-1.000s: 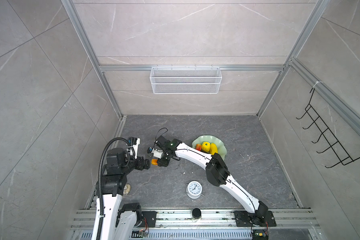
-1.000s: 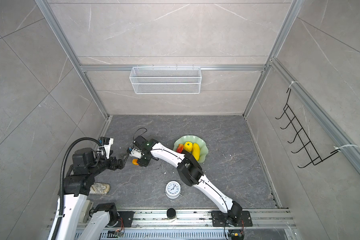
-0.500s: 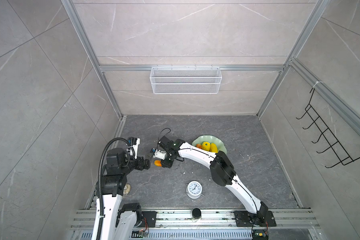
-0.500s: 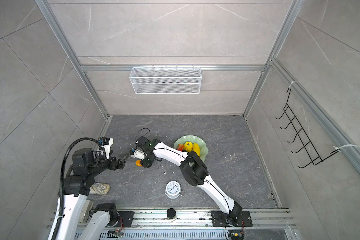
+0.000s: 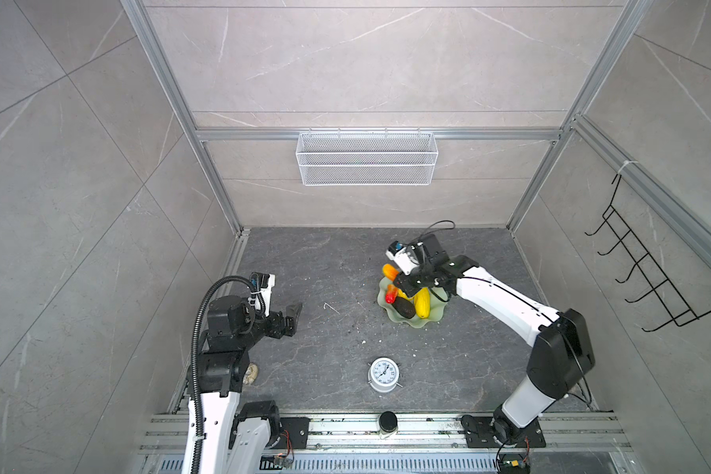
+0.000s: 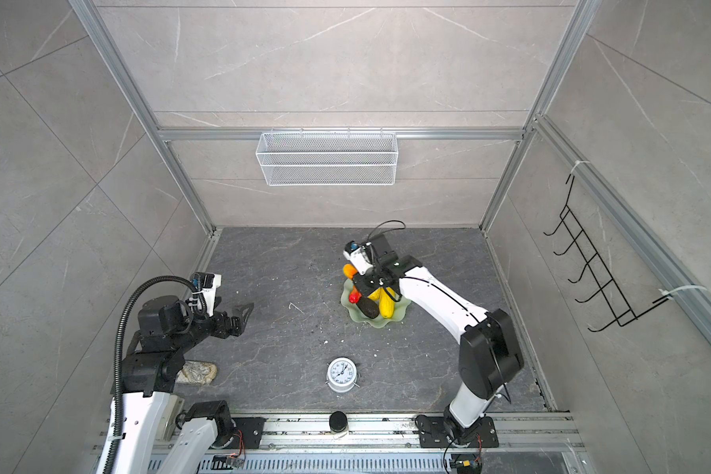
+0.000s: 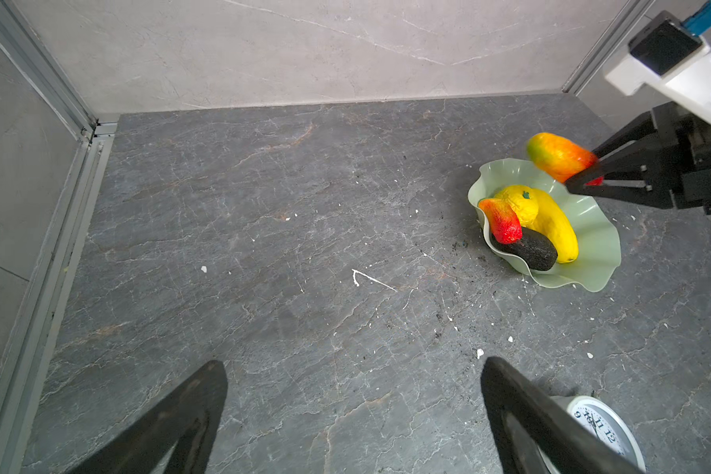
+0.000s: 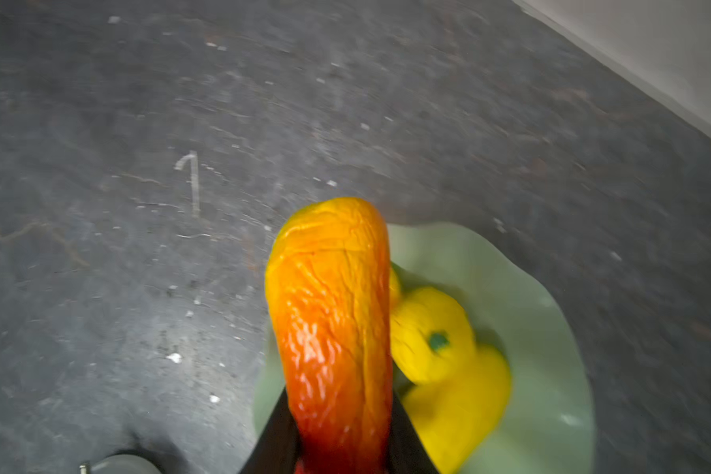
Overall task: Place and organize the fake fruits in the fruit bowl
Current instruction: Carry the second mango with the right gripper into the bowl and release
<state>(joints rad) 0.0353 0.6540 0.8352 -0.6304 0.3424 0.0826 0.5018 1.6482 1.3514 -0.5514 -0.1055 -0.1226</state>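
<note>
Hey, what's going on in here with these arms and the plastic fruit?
A robot is tidying fake fruit. Its right gripper is shut on a red-orange fruit, holding it in the air over the rim of the pale green fruit bowl. Four pieces already lie in it: a round yellow one, a long yellow one, another red-orange one and a dark avocado. The left gripper is open and empty, off to the side.
</note>
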